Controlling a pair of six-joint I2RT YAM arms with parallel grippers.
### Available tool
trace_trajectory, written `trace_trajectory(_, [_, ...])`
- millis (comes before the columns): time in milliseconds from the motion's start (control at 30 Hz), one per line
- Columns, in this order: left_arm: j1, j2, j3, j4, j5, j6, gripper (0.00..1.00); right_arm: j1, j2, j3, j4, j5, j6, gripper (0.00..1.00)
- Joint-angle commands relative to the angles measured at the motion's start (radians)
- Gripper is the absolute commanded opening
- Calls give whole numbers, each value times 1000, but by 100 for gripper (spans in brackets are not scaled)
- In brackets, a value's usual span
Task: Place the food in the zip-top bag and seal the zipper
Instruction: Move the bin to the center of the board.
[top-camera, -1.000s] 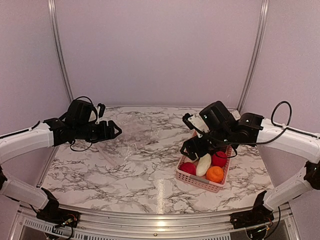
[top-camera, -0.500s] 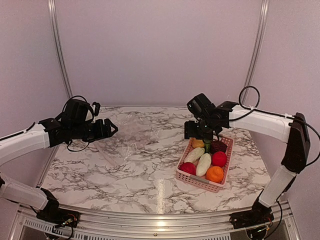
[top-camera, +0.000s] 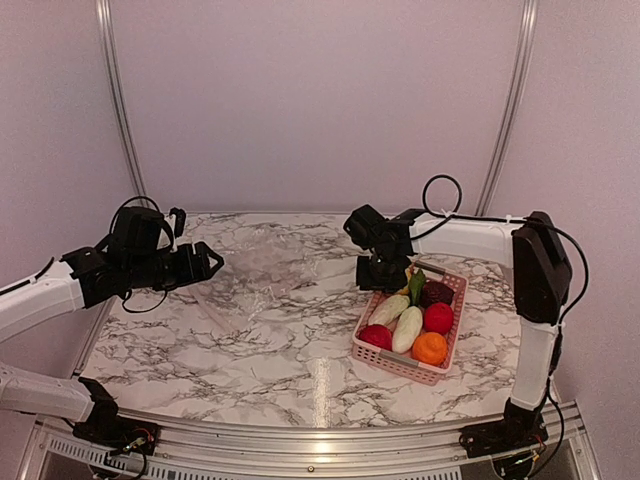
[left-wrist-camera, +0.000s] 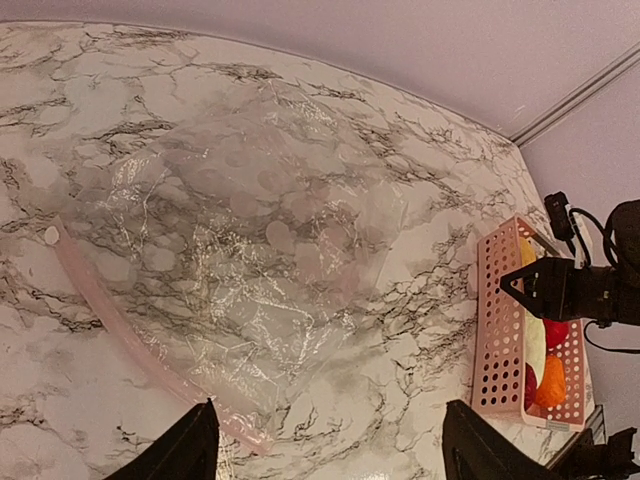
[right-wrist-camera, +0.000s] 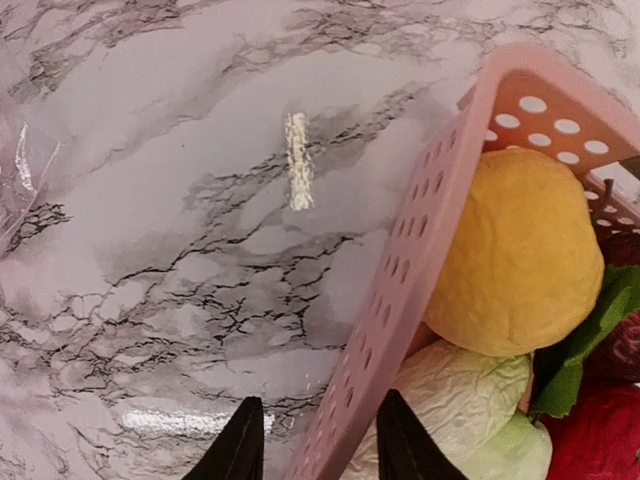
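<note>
While left fingers (left-wrist-camera: 186, 452) spread, right fingers (right-wrist-camera: 241, 446) straddle pink lattice basket rim (right-wrist-camera: 418, 232), grip unclear

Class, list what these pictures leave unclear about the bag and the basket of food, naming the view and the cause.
- Top view: the zip-top bag almost vanishes against the marble table.
- Left wrist: the zipper shows, but sealed or open is too fine to tell.
- Right wrist: the frame edges cut off the basket; some food is outside.
- Top view: the right pincer covers the basket's far corner.
</note>
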Motion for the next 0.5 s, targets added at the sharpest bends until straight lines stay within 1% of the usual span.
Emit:
trace_trajectory(0, [-3,-25,-21,-37,-15,-11,79,-2,9,26,27,11,-14,32])
trace_trajectory(33, [-3,-29,-24,-39,-15,-13,79,-1,18,30,40,11,-45,32])
trace_trajectory(67, [-3,-31,-26,-41,-14,-14,79,-2,31,45,41,15,-75,29])
trace_trajectory(133, [-3,-38,-31,-41,-8,-21,79,-3,60,84,7,59,-106,25])
trace_trajectory(200, [-3,-41,-35,-41,-1,-27,78,-2,67,93,25,74,-168,16])
trace_trajectory(333, [-3,-42,-44,-39,1,-36,78,-2,55,76,67,63,-231,4])
trace_trajectory(467, [-3,-33,-34,-33,8,-48,78,0,41,56,100,33,-265,0])
